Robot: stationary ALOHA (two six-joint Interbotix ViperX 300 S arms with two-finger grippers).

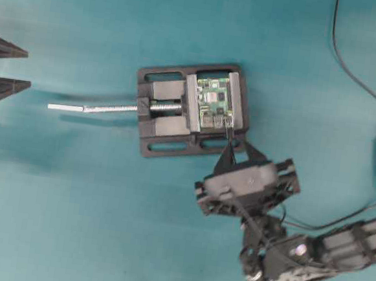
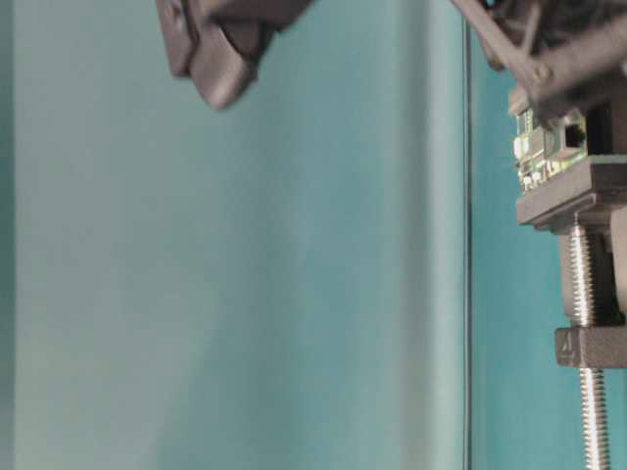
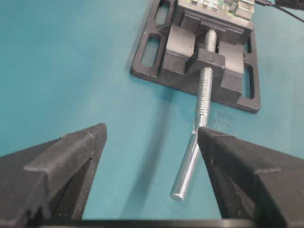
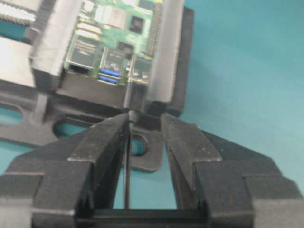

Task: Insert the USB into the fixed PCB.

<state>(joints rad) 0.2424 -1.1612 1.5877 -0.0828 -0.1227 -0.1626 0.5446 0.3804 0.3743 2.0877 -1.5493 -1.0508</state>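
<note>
Teal counter point(image 1: 62, 200) carries a black metal vise point(image 1: 167, 141) with a silver screw rod point(image 1: 102, 108) sticking out left in the overhead view. Clamped in it: the fixed PCB point(image 4: 114, 33), a small green board with silver ports along the edge that faces the right arm.

Right hand point(image 4: 145, 126) sits just off that port edge, fingers pointing at it. The USB point(image 4: 134, 97), a small dark plug, looks already seated in the rightmost silver port; its thin black cable point(image 4: 127, 161) runs back between the fingers, along the inner face of the left one. Plug axis, cable and approach line are not collinear. Fingers stand apart with a clear gap and don't pinch plug or cable, so I read the hand as released.

Left hand point(image 3: 152, 161) is spread wide, empty, well away at the rod's free end. Right arm is far nearer.

Judgement: insertion appears done or nearly so. Seating depth can't be confirmed.
</note>
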